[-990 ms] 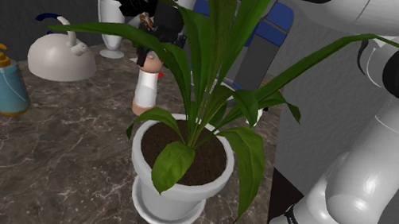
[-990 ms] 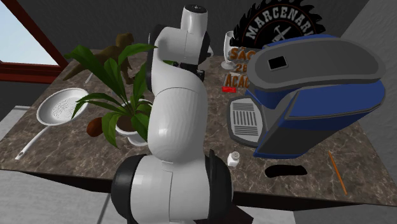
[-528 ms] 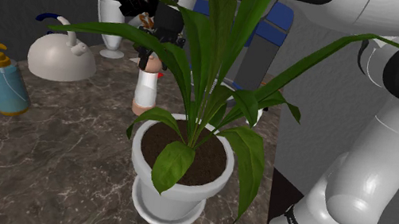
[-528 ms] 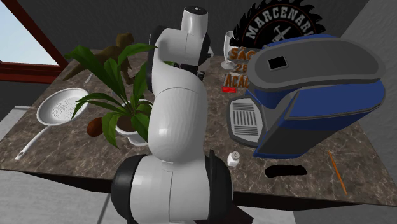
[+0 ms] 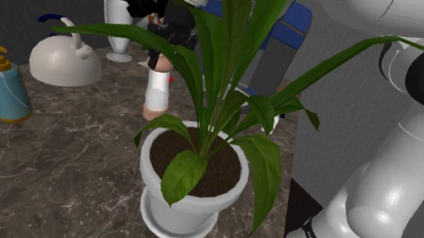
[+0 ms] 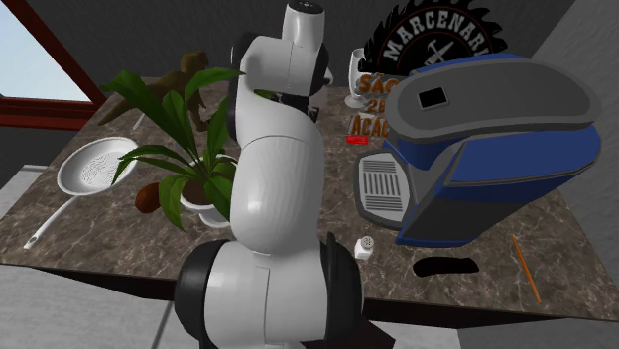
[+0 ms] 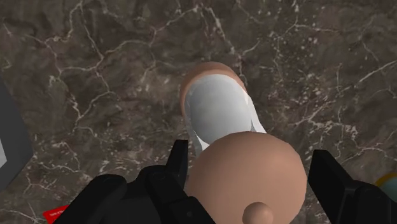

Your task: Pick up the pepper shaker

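Pincer [image 7: 248, 156] is clenched on the pepper shaker [image 5: 155, 93]. In the wrist view one black finger [image 7: 178, 159] sits on each side of its round tan head. Shaker has a white body and a tan foot and hangs upright under the pincer, over the dark marble bench [image 5: 66, 170]. Can't tell if the foot is clear of the bench.

Clock positions are from the shaker, in the shoulder view:
- 5 o'clock, near: potted plant [image 5: 193, 179] in a white pot. Its long leaves cross in front of the pincer and the arm and block most of the sightline.
- 9 o'clock: white kettle [image 5: 64, 63] with a blue handle.
- 8 o'clock, farther out: blue bottle [image 5: 6, 89] with a yellow pump.
- 11 o'clock: white goblet [image 5: 118, 28].
- 2 o'clock, behind the leaves: blue machine [image 5: 287, 31].

In the second exterior view the arm's own white bulk hides the grasp. A white strainer [image 6: 94, 169] lies at 9 o'clock of the plant. A small white shaker [image 6: 363, 247] stands at 7 o'clock of the blue machine.
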Robot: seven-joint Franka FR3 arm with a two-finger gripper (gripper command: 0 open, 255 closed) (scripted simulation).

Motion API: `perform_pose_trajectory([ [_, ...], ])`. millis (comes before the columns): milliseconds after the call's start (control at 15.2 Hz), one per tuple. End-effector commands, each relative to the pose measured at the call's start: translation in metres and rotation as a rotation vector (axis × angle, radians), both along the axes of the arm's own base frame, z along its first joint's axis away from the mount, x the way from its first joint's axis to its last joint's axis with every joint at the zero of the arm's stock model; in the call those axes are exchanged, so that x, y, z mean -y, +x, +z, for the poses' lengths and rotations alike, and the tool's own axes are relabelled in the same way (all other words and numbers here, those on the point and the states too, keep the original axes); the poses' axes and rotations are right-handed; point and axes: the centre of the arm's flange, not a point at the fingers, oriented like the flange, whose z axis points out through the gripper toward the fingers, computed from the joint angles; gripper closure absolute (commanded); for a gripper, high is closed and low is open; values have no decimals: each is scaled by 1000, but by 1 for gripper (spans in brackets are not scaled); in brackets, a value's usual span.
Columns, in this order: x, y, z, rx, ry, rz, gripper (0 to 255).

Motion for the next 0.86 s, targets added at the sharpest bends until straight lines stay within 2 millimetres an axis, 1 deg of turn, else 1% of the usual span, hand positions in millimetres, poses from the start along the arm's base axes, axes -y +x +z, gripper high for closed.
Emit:
perform_pose_trajectory([
  [0, 0, 0, 11, 0, 0, 0, 255],
  [660, 0, 0, 64, 0, 0, 0, 255],
  [792, 0, 0, 64, 0, 0, 0, 255],
])
